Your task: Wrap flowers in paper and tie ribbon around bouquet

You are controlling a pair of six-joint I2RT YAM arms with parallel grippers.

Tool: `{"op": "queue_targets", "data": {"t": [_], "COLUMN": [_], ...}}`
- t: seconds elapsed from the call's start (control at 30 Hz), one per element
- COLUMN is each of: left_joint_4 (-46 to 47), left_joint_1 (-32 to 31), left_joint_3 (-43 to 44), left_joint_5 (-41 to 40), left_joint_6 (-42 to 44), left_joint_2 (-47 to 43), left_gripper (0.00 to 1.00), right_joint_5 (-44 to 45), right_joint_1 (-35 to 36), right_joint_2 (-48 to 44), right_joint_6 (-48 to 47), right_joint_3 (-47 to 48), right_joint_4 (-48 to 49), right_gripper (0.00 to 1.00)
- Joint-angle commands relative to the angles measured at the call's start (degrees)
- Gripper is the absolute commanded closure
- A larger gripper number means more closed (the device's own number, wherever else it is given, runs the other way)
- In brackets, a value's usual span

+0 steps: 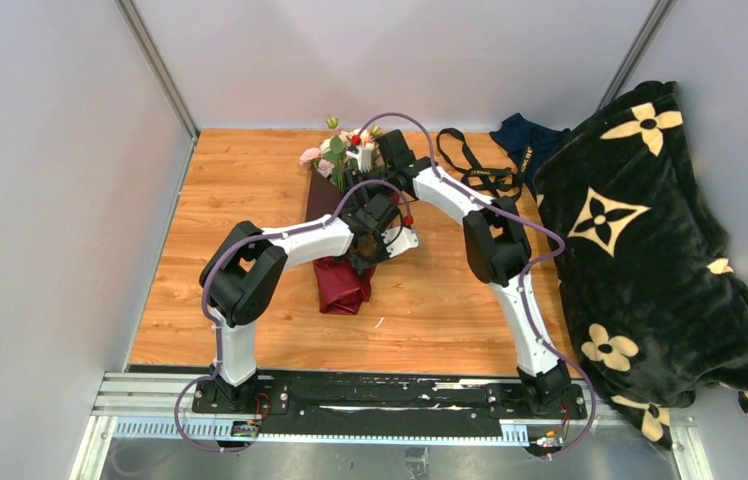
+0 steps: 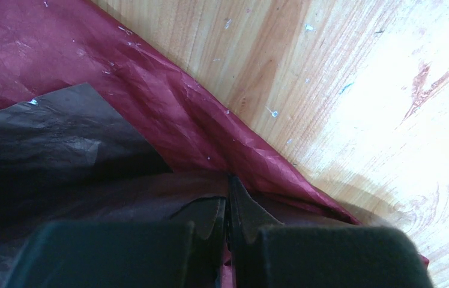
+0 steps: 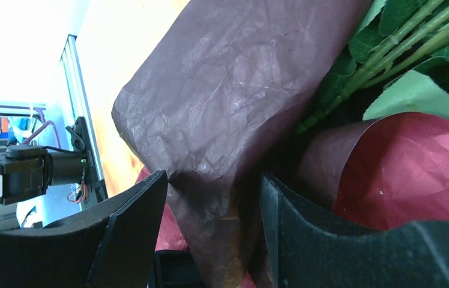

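The dark red paper (image 1: 342, 285) lies folded around the flowers (image 1: 335, 150), whose pink and cream heads stick out at the far end of the table. In the left wrist view my left gripper (image 2: 229, 186) has its jaws pressed together on a crinkled edge of the paper (image 2: 168, 102). My right gripper (image 3: 213, 192) is open near the flower end, with a raised flap of the paper (image 3: 222, 108) standing loose between its fingers. Green stems (image 3: 390, 54) and leaves show beside that flap. The black ribbon (image 1: 480, 170) lies on the table behind the right arm.
A black blanket with cream flower motifs (image 1: 650, 250) is heaped along the right side. A dark navy cloth (image 1: 525, 135) lies at the back right. Grey walls close in the wooden table (image 1: 240, 200) on the left and at the back.
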Motion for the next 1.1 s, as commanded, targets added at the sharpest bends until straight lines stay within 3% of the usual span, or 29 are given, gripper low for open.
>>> {"op": "queue_targets", "data": {"t": [0.0, 0.17, 0.27, 0.37, 0.43, 0.53, 0.6, 0.87, 1.07], "left_joint_4": [0.8, 0.9, 0.8, 0.4, -1.1, -5.0, -9.1, -19.7, -17.4], "left_joint_1": [-0.5, -0.5, -0.5, -0.5, -0.5, -0.5, -0.5, 1.5, 20.7], "left_joint_3": [-1.5, -1.2, -1.1, -1.1, -0.4, 3.3, 6.4, 15.2, 16.2], "left_joint_5": [-0.9, -1.1, -1.4, -1.1, -0.2, 1.8, 4.9, 14.7, 26.8], "left_joint_6": [1.1, 1.2, 1.3, 1.3, 1.4, 2.3, 2.8, 1.9, -13.5], "left_joint_2": [1.1, 1.2, 1.1, 0.5, -0.6, -3.4, -5.2, -14.6, -17.3], "left_gripper": [0.92, 0.92, 0.92, 0.88, 0.78, 0.54, 0.44, 0.32, 0.27], "right_joint_5": [-3.5, -2.4, 0.0, 1.3, 1.6, 0.9, 0.6, 0.3, 0.6], "right_joint_1": [0.1, 0.3, 0.3, -0.1, -1.0, -2.5, -3.3, -3.9, -3.9], "right_joint_2": [0.5, 1.1, 0.8, 0.5, 0.6, 1.0, 1.4, 1.6, 0.6], "right_joint_6": [-1.5, -0.9, -0.9, -0.8, -0.2, 2.0, 2.7, 3.7, 3.5], "right_joint_3": [1.9, 0.8, 0.7, 0.2, -0.4, -1.7, -2.3, -4.7, -5.1], "right_joint_4": [-1.9, -1.2, -1.2, -0.5, 0.9, 3.6, 4.7, 7.2, 7.5], "right_gripper": [0.40, 0.56, 0.82, 0.99, 1.00, 1.00, 1.00, 1.00, 1.00]}}
